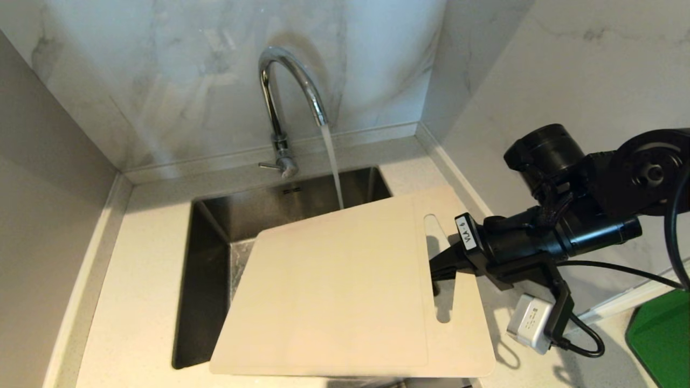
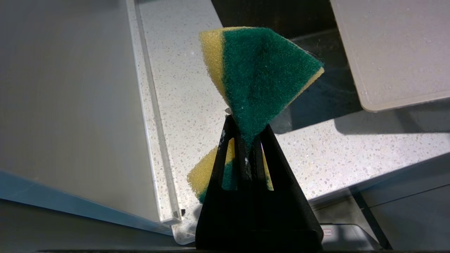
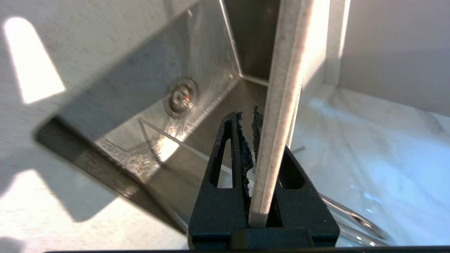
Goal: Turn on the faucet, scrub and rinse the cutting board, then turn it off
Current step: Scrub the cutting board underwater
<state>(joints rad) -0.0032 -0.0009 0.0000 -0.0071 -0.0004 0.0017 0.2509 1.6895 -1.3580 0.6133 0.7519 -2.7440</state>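
1. My left gripper (image 2: 246, 140) is off to the side, not in the head view, squeezed tight on the green and yellow sponge (image 2: 260, 77); countertop (image 2: 182, 105) lies under it and a corner of the cutting board (image 1: 345, 285) hangs just beyond the sponge
2. Faucet (image 1: 285, 91) is running, stream dropping into the sink (image 1: 215, 226) just past the board's far edge
3. My right gripper (image 1: 439, 267) is clamped on the board's handle end, board stretching away from my fingers, held tilted above the sink
4. Looks like the wetting or rinsing stage. Next I'd push the board further out under the stream, then bring the sponge over
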